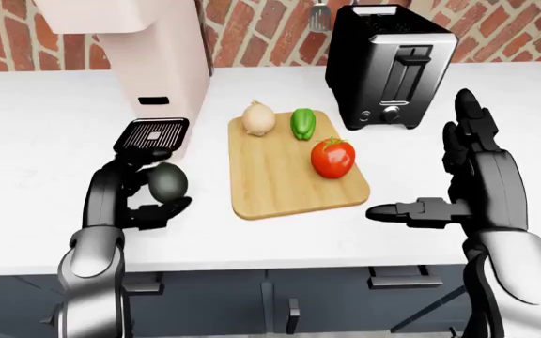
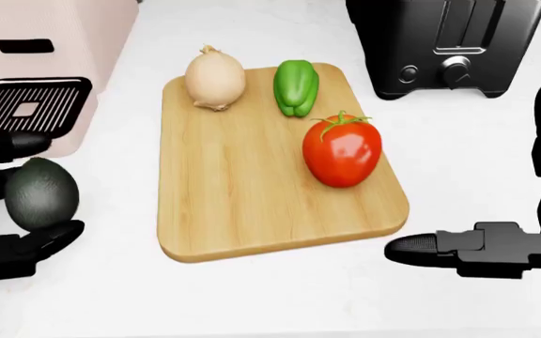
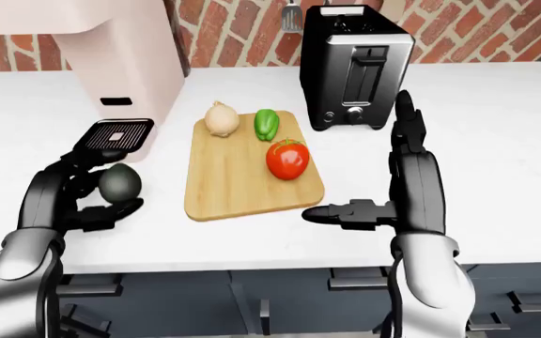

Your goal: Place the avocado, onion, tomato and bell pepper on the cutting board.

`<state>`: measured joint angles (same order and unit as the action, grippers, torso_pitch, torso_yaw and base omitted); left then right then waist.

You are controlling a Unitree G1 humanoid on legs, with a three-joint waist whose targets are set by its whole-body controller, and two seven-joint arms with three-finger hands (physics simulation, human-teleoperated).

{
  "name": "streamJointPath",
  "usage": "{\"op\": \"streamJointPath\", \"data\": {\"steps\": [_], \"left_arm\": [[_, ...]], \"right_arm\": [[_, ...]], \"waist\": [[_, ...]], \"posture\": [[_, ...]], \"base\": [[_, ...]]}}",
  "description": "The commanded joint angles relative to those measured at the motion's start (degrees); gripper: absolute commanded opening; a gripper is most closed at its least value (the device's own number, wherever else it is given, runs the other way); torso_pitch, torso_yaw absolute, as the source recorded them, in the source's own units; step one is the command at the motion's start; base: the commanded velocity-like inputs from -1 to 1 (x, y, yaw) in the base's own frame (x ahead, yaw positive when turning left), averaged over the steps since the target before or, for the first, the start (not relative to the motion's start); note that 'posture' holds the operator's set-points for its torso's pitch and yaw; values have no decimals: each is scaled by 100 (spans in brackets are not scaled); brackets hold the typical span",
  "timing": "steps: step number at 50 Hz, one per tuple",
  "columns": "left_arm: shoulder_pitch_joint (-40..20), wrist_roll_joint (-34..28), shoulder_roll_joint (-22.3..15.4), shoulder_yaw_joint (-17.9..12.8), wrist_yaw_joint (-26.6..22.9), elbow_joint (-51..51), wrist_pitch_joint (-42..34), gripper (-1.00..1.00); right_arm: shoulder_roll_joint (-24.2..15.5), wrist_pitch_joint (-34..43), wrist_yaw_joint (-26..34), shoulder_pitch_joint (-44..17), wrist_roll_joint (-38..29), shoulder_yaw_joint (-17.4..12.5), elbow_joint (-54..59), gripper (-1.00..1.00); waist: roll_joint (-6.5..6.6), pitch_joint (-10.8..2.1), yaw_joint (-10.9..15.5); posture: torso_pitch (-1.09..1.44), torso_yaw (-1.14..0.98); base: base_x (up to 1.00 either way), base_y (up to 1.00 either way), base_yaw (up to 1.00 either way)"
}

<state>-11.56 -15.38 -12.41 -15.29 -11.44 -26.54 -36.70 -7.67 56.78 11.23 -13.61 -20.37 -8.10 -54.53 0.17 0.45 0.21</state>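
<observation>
The wooden cutting board [image 2: 233, 190] lies in the middle of the head view on the white counter. On it are the onion [image 2: 214, 79] at its top left, the green bell pepper [image 2: 295, 86] beside the onion, and the red tomato [image 2: 343, 151] near the right edge. The dark avocado [image 2: 40, 193] is on the counter left of the board. My left hand [image 2: 54, 186] curls round it, fingers [image 2: 7, 146] above and thumb below. My right hand [image 1: 440, 176] is open and empty to the right of the board, thumb pointing towards it.
A black toaster [image 2: 449, 42] stands above and right of the board. A pink appliance [image 2: 54, 42] with a black grille tray [image 2: 26, 105] stands at the top left, just above the avocado. A brick wall runs behind the counter in the eye views.
</observation>
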Motion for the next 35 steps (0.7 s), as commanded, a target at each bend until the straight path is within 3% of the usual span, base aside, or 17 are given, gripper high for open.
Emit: {"op": "streamJointPath", "data": {"steps": [1, 3, 10, 11, 16, 21, 27, 35], "left_arm": [[-52, 17, -26, 38, -80, -114, 31, -16], [-64, -8, -42, 37, -103, -117, 22, -33], [-249, -123, -135, 55, -342, -697, -530, -44], [-293, -179, -150, 109, -409, -890, -700, -53], [-726, -498, -209, 437, -765, -1651, -1496, -54], [-1399, -794, -204, 853, -975, -1766, -1895, -56], [-2472, -1066, 357, 1608, -939, -739, -1523, -56], [-2850, -1175, 1115, 1945, -741, 370, -766, -57]], "right_arm": [[-29, -195, -42, -92, -6, -13, -145, 100], [-40, -177, -43, -124, 1, -16, -132, 100], [-81, -115, -58, -249, -6, 18, -84, 100], [-82, -112, -48, -241, 0, 8, -100, 100], [-44, -236, -61, -105, 66, -61, -98, 100], [-23, -302, -94, -11, 108, -80, -118, 100], [-90, -182, -48, -86, 131, -142, -187, 100], [-42, -326, -85, 74, 214, -196, -205, 100]], "waist": [[-4, -82, 0], [-5, -87, 0], [-4, -104, -8], [-7, -102, -8], [-38, -77, -1], [-63, -54, 9], [-115, -40, 45], [-183, -31, 22]], "posture": [[0, 0], [0, 0], [0, 0], [0, 0], [0, 0], [0, 0], [0, 0], [0, 0]], "base": [[0, 0, 0], [0, 0, 0], [0, 0, 0], [0, 0, 0], [0, 0, 0], [0, 0, 0], [0, 0, 0], [0, 0, 0]]}}
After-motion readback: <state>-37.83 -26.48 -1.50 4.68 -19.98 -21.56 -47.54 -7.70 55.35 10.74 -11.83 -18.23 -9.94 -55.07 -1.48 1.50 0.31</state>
